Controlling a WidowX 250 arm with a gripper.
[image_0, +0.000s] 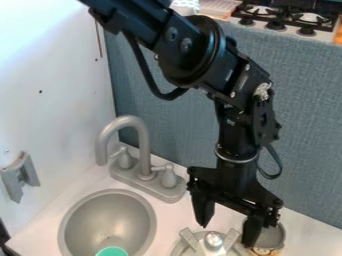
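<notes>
The black gripper (228, 229) hangs at the lower right of the camera view, pointing down, its two fingers spread apart with nothing visible between them. Just below it, at the bottom edge, is a round grey object (214, 241) with a shiny knob and light strips across it, partly cut off. A small grey metal pot or bowl (272, 237) stands beside the right finger, which hides part of it. To the left, a teal round item (111, 251) lies in the grey sink basin (107, 217).
A grey faucet (143, 145) with two handles rises behind the sink, left of the gripper. A grey bracket (20, 176) is on the white left wall (53, 115). Behind the arm stands a blue-grey panel (307, 125), with a stove (287, 17) beyond it.
</notes>
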